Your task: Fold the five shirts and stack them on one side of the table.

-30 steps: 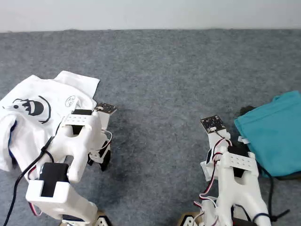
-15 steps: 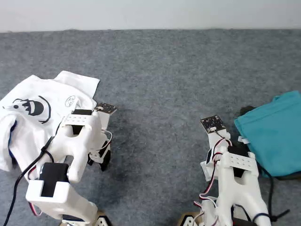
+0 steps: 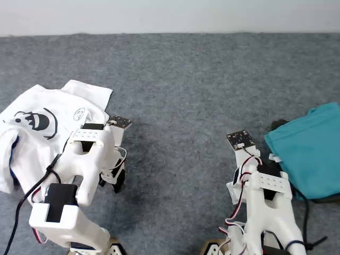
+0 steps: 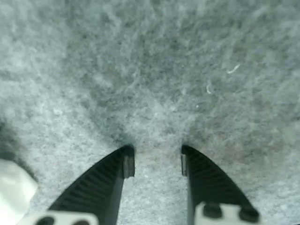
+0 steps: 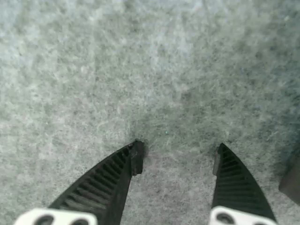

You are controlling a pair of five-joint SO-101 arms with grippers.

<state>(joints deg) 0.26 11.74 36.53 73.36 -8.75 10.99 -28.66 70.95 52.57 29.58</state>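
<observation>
The left gripper [image 4: 153, 161] stands moderately open, holding nothing. Its two black ribbed fingers [image 4: 115, 176] point down at the grey felt [image 4: 154, 70], and bare felt shows in the gap between the tips. The tips are at or just above the felt; whether they touch it cannot be told. A few pale threads [image 4: 233, 69] lie on the felt farther out.

The right gripper [image 5: 178, 158] is spread wider than the left, also holding nothing, with its tips low over the same felt. A dark shape [image 5: 291, 178] sits at the edge of that view; what it is cannot be told.

From above, the left arm [image 3: 79, 170] is folded low at the near left of the table. It is just beside a white shirt [image 3: 32, 119] that lies rumpled and unfolded, a black print on its chest. The right arm [image 3: 268, 196] is folded low at the near right. Close beside it, a teal shirt [image 3: 313, 149] lies flat at the table's right edge. It rests on a dark cloth [image 3: 279, 125] that peeps out at its far corner. The two shirts are well apart, with the felt between them. A pale wall [image 3: 170, 16] runs along the far side.
</observation>
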